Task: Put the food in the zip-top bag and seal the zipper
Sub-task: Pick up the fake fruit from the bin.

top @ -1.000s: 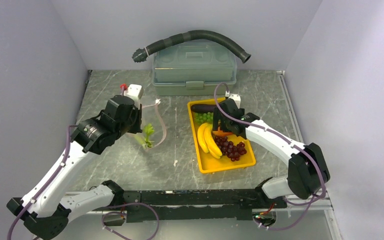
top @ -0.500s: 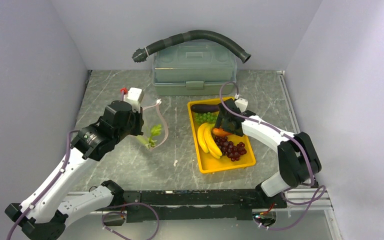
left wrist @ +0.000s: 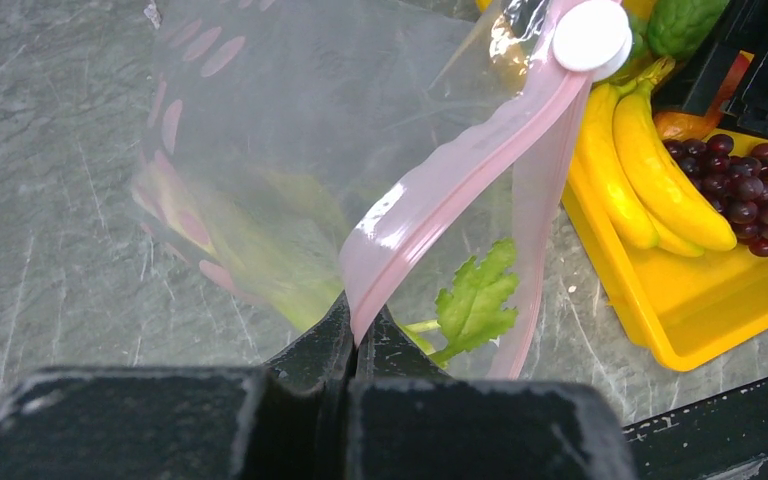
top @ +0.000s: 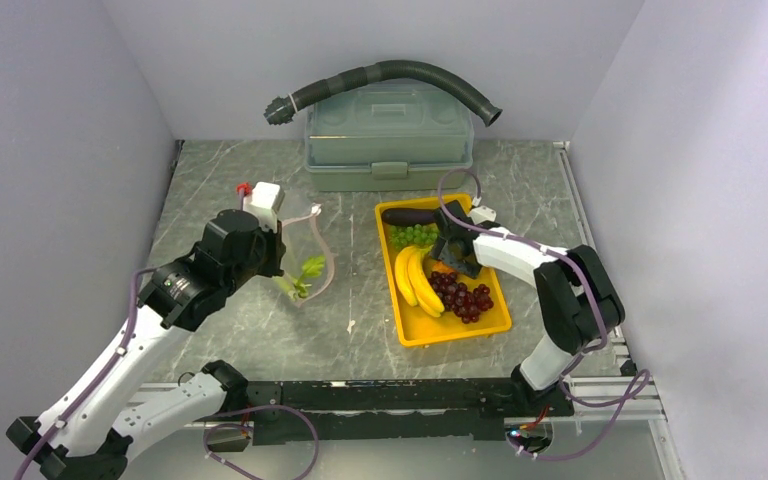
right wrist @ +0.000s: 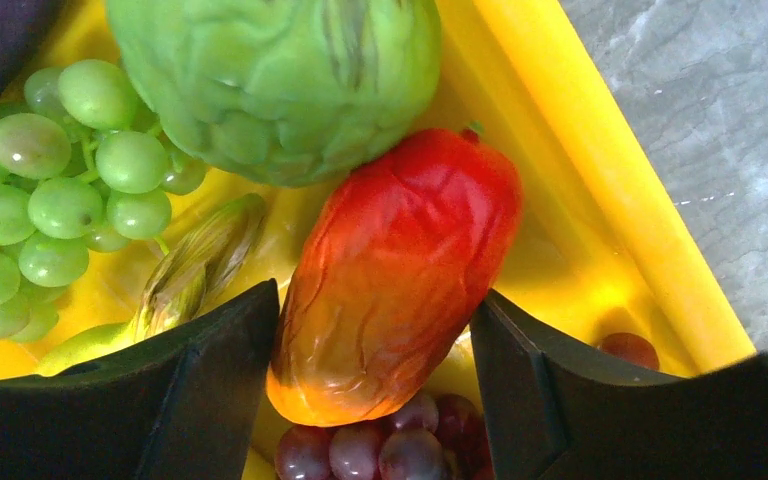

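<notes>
Right arm point(top: 572, 292): elbow has swung in from the far right toward the yellow tray point(top: 415, 332) and now stands folded higher. The right gripper point(right wrist: 375, 302) has dropped lower over the tray's far half, its jaws drawn in a little, one on each side of the red-orange toy piece point(right wrist: 400, 250).

Left gripper point(left wrist: 355, 335), pinching the zipper point(left wrist: 450, 170), has stayed about where it was. The mouth of the zip-top bag point(top: 312, 245) now bows wider, and the leafy green piece point(top: 307, 270) inside has shifted slightly right.
</notes>
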Tool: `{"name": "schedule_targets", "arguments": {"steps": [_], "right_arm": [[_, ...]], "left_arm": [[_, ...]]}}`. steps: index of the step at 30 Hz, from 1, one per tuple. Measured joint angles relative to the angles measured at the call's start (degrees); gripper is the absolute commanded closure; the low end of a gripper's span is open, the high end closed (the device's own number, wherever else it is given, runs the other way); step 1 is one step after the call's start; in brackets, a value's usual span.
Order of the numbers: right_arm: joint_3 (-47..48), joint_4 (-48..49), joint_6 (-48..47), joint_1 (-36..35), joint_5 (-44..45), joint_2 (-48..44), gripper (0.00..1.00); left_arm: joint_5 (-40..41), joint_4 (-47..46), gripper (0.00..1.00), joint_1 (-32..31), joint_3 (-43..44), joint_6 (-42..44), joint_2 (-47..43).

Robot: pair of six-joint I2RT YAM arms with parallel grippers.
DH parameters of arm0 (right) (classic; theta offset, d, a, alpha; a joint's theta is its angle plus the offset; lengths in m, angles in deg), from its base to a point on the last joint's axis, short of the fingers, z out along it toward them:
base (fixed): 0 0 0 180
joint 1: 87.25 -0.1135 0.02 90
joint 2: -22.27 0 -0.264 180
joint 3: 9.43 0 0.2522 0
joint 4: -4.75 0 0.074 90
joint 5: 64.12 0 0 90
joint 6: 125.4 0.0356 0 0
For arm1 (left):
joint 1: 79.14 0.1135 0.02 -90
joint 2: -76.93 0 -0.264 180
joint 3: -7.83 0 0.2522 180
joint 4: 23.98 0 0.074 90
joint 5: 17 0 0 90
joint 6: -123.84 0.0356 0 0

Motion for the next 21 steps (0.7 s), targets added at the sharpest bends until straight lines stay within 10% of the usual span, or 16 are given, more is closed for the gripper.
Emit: {"name": "schedule_targets", "arguments": {"steps": [12, 21], "right_arm": [[-0.15, 0.31, 0.61, 0.02, 0.28, -1.07, 0.94], [-0.17, 0.24, -1.99, 0.02, 0.04, -11.63, 1.0]], "left_arm": [[-1.73, -0.76, 1.0, 1.73, -0.57, 0.07, -0.31], [-6.47, -1.57, 1.0, 5.73, -0.98, 0.09, -0.33]]}}
